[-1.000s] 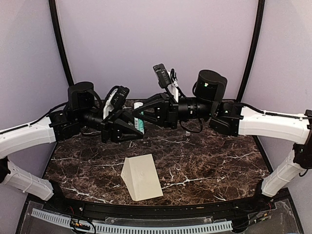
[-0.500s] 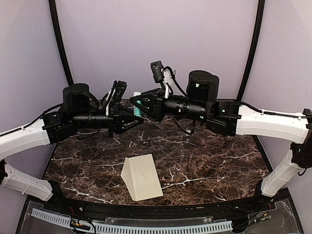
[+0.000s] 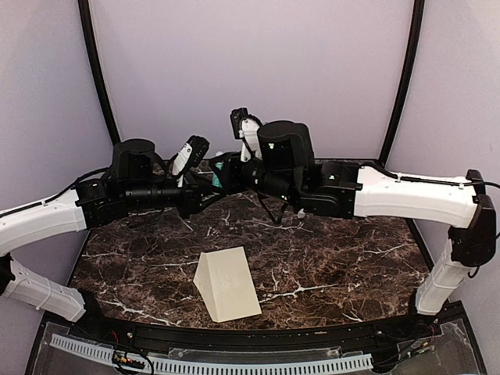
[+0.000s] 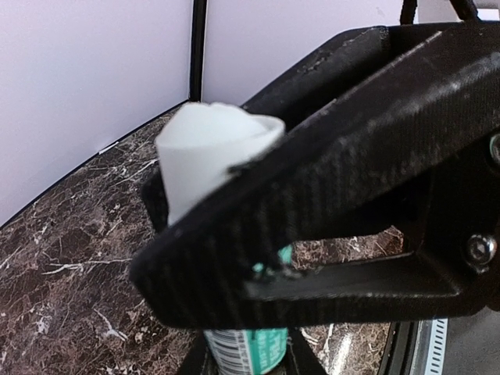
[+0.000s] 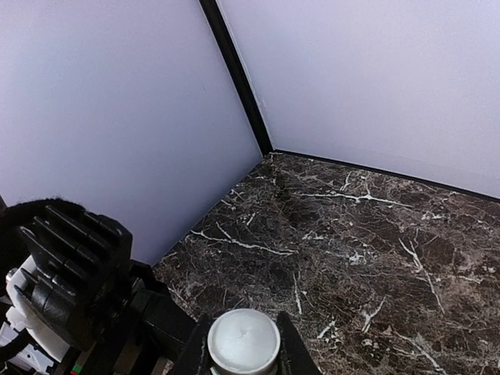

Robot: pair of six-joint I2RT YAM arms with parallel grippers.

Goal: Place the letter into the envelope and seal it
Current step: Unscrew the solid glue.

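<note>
while envelope (image 3: 226, 285) rests on marble tabletop (image 3: 344, 258), walls (image 3: 250, 62) lilac

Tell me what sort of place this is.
Probably a robot lab test booth: a left arm and right arm mounted at a dark marble-look table, plain lilac walls with black frame poles, and a cream envelope laid out.

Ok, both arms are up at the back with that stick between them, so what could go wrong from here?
1. The left gripper and right gripper both clamp the green-labelled stick above the table. Their fingers sit very close, so a pull or twist might knock them together or drop the stick.
2. The envelope lies loose near the front edge, so pressing on it could slide it.
</note>
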